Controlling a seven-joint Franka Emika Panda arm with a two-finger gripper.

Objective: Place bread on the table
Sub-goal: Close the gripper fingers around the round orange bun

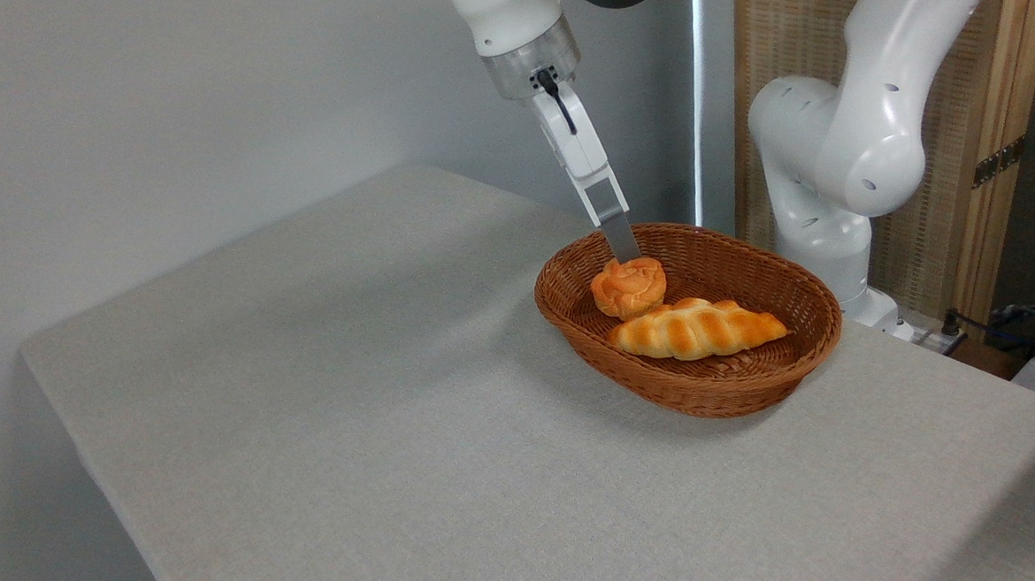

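Orange-golden and knotted on top, the bun (pixel 628 286) sits in the left end of the brown wicker basket (pixel 753 384), touching or nearly touching the paler braided loaf (pixel 697 328) in front of it. Only one camera here, so one angle to go on. The end effector (pixel 623 248) comes down slanted from above with its tip right at the bun's back edge; I only see one finger edge-on, so I honestly can't tell if it's spread or pinched on anything.

My guess is the bun is light and squishy, so a gentle squeeze across its round sides, below the flower-like top, should do it. Too much force would probably dent it.

Plain light grey cloth covers the counter (pixel 355 405), with loads of free space left of the basket. Behind it there's a pale wall, a woven wood-framed panel (pixel 978 125) and some cables at the far right.
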